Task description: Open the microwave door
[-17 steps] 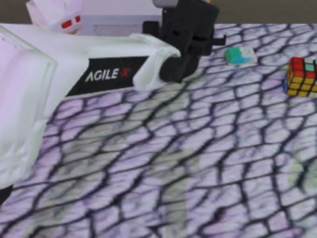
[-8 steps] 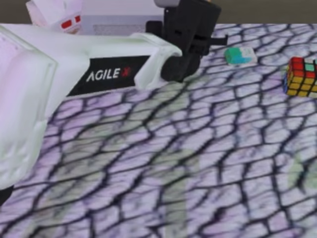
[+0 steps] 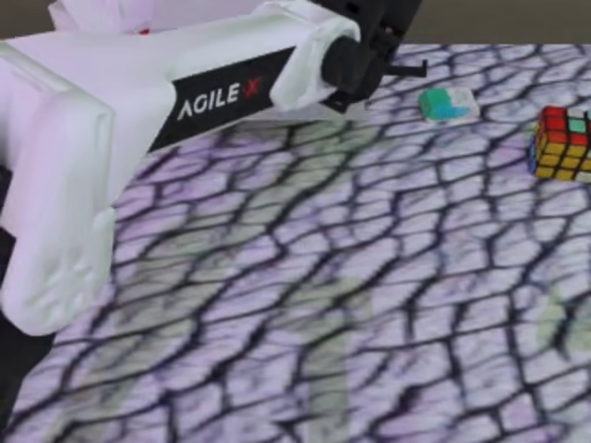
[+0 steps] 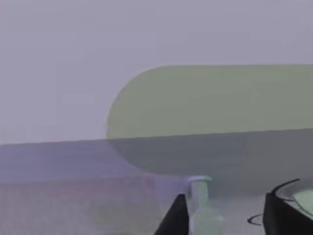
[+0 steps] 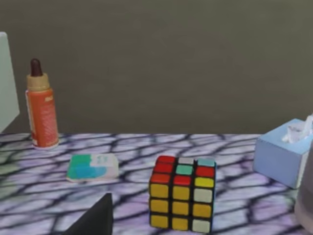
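- Your left gripper (image 3: 374,41) sits at the table's (image 3: 369,305) far edge; jaw state: cannot tell.
- The Rubik's cube (image 3: 561,143) lies at far right.

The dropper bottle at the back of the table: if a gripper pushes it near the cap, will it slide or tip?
Probably tip: the bottle stands tall and narrow on a small base. Once down, its round body could roll on the table. It looks rigid, not soft.
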{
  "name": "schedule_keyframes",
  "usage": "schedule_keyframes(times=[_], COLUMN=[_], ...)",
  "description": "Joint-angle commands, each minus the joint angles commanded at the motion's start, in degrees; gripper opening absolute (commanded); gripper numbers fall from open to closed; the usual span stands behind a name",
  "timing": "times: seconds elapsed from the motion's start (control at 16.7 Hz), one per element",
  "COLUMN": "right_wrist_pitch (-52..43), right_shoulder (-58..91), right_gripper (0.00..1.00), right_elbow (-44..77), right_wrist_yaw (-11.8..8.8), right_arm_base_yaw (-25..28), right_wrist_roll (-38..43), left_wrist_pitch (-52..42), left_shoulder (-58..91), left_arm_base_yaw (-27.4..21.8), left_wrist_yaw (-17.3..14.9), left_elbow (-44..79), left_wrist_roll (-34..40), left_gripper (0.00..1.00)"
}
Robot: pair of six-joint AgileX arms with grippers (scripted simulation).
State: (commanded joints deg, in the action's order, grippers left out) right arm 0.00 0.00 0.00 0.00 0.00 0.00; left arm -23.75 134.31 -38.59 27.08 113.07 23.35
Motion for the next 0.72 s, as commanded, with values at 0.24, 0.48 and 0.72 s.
schedule_keyframes(times=[0.24, 0.48, 0.72], right_wrist_pitch=[0.0, 0.0, 0.0], right_shoulder=[0.0, 0.0, 0.0], right_gripper=[1.0, 1.0, 1.0], right_elbow=[0.0, 0.0, 0.0], right_wrist_yaw=[0.0, 0.0, 0.0], right_arm_base_yaw=[0.0, 0.0, 0.0], right_wrist_roll=[0.0, 0.0, 0.0], left_wrist_pitch=[-20.02, -34.17, -38.69], left_shoulder=[4.13, 6.76, 7.65], left_arm_base_yaw=[1.62, 3.13, 3.77], left_wrist_yaw=[-4.68, -8.76, -10.39], left_elbow=[13.32, 23.25, 26.98], left_wrist_roll=[3.84, 6.84, 7.97], left_gripper=[0.0, 0.0, 0.0])
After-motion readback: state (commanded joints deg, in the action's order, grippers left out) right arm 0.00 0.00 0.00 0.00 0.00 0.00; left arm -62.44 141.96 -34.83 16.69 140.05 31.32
